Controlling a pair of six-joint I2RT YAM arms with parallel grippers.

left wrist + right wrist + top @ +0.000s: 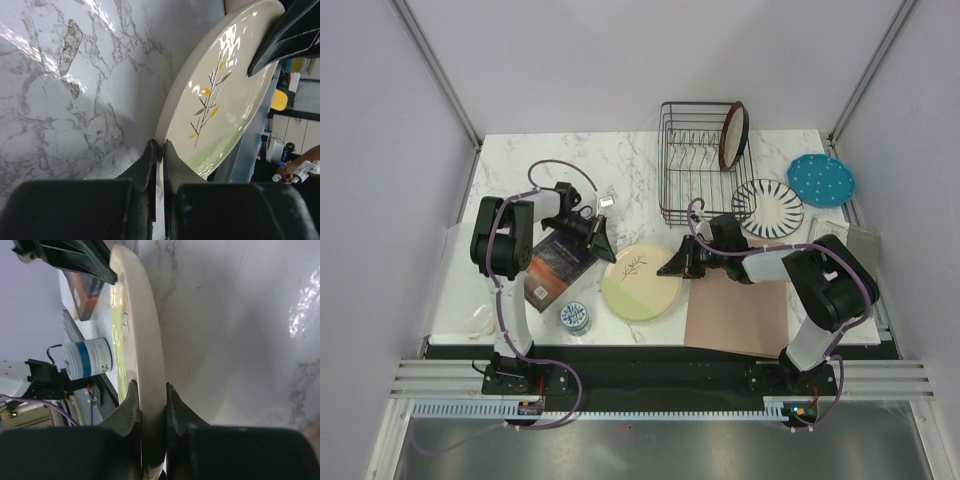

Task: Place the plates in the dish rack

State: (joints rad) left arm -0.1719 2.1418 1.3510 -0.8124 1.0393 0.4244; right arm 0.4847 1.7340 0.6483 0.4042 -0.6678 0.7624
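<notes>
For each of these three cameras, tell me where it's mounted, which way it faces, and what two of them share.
Top external: above and behind the bases, looking down on the white marble table; both whole arms show.
Left wrist: on the left arm, looking past the shut left gripper at the cream round ceramic plate with a sprig drawing.
Right wrist: on the right arm, looking along the right gripper, clamped on that plate's rim.
Shared: both wrist views show that plate, from opposite edges.

Lab test cell, white framed walls (620, 60)
</notes>
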